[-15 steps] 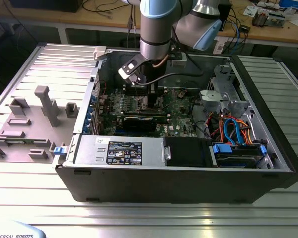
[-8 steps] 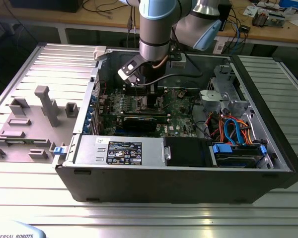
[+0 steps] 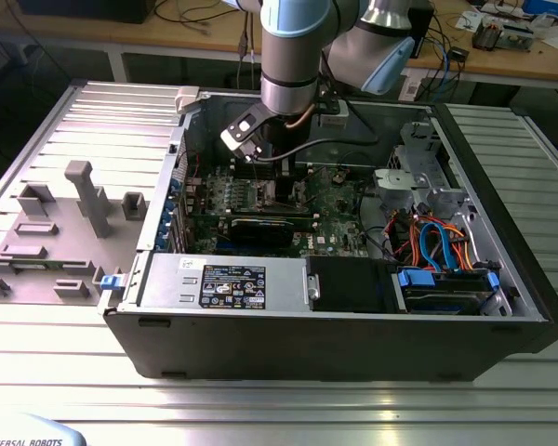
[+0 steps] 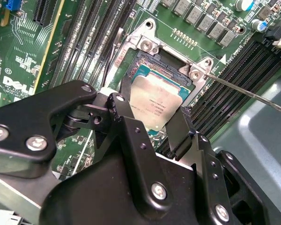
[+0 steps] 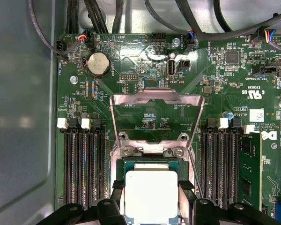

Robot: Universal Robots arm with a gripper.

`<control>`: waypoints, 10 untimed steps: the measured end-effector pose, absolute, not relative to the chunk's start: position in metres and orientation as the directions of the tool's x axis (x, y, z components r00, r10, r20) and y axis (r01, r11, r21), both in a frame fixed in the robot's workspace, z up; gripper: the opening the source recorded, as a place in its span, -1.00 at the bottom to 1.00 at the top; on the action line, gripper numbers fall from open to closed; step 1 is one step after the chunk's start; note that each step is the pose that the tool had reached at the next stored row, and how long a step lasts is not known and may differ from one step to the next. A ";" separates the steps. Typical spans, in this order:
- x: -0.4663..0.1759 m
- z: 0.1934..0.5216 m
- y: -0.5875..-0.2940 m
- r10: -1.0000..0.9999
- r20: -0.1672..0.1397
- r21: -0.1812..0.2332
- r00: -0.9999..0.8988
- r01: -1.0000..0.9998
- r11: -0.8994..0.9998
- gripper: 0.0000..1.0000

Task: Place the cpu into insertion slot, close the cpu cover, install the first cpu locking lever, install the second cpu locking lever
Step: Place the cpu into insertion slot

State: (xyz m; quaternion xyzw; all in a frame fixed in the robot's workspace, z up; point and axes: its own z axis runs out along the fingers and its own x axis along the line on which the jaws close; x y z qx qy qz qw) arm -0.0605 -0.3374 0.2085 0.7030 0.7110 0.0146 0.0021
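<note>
cpu (image 5: 151, 202) top matt silver-grey metal; cpu cover (image 5: 154, 97) shiny bare metal; gripper (image 5: 151, 188) matt black; motherboard (image 5: 131, 61) green, slightly glossy.

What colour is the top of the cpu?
The cpu has a silver-grey metal top with a green edge around it. It shows best in the first wrist view.

Insertion slot (image 4: 152, 58) largely hidden under cpu (image 4: 154, 105); seating unclear.

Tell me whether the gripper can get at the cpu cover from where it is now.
Probably yes. The cpu cover stands open just past the cpu, with nothing lying over it, and the gripper sits at the cpu, right beside the cover.
</note>
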 end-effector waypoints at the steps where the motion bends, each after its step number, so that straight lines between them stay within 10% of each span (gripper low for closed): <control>1: -0.061 0.208 -0.337 1.000 0.017 0.024 -0.011 1.000 0.011 0.08; 10: -0.062 0.201 -0.337 1.000 0.016 0.024 -0.011 1.000 0.011 0.08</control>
